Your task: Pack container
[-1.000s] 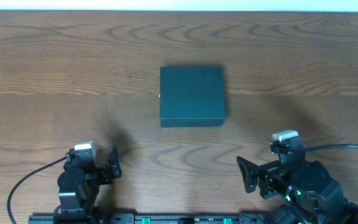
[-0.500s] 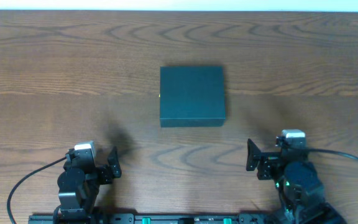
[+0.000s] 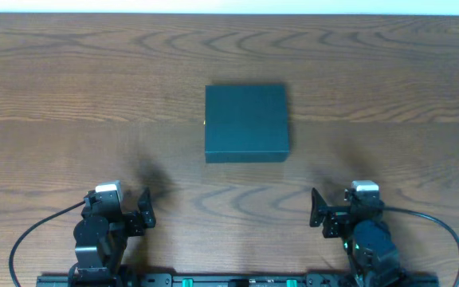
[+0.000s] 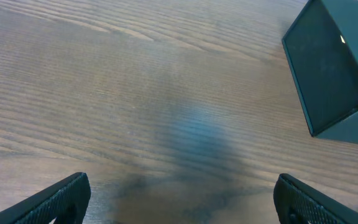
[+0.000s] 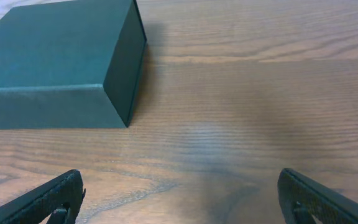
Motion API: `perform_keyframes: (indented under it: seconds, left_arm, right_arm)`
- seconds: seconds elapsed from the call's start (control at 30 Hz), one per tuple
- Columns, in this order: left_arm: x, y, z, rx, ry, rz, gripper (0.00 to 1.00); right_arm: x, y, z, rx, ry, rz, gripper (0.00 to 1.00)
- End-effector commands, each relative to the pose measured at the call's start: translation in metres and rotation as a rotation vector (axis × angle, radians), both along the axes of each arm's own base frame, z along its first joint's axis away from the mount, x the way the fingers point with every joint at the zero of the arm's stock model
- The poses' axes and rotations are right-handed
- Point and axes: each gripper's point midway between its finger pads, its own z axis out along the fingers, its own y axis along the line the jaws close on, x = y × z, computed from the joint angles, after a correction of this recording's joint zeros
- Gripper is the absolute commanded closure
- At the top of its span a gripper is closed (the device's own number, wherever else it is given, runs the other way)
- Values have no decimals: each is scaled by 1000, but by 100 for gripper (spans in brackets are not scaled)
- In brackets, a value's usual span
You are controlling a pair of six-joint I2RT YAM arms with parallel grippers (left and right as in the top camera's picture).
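The container point(image 3: 246, 123) is a dark, square, shallow box lying with its lid down at the middle of the wooden table. It shows at the upper right of the left wrist view point(image 4: 331, 68) and the upper left of the right wrist view point(image 5: 55, 68). My left gripper point(image 3: 124, 207) stays near the front edge, left of the box and well short of it, open and empty point(image 4: 182, 202). My right gripper point(image 3: 339, 209) is near the front edge on the right, also open with only bare wood between its fingers point(image 5: 182, 196).
Wood-grain tabletop point(image 3: 70, 96) stretches on all sides of the box. A black cable point(image 3: 30, 231) loops by the left arm and another cable point(image 3: 445, 227) by the right arm. A rail point(image 3: 229, 280) runs along the front edge.
The right arm has come down and turned its gripper to face straight up the table. The left arm and the box have not moved.
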Motion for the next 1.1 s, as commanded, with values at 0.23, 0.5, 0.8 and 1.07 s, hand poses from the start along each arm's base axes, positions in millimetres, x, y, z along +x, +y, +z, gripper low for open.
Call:
perform_keyframes:
  seconds: [0.23, 0.5, 0.8, 1.07]
  left_arm:
    - [0, 2, -1, 2, -3, 13, 5]
    - [0, 2, -1, 2, -3, 13, 5]
    - [0, 2, -1, 2, -2, 13, 5]
    - [0, 2, -1, 2, -3, 13, 5]
  right_arm:
    - [0, -1, -9, -7, -22, 1, 1]
    - [0, -1, -9, -6, -21, 5, 1]
    - [-2, 8, -10, -6, -21, 46, 1]
    - [-2, 8, -10, -6, -21, 46, 1]
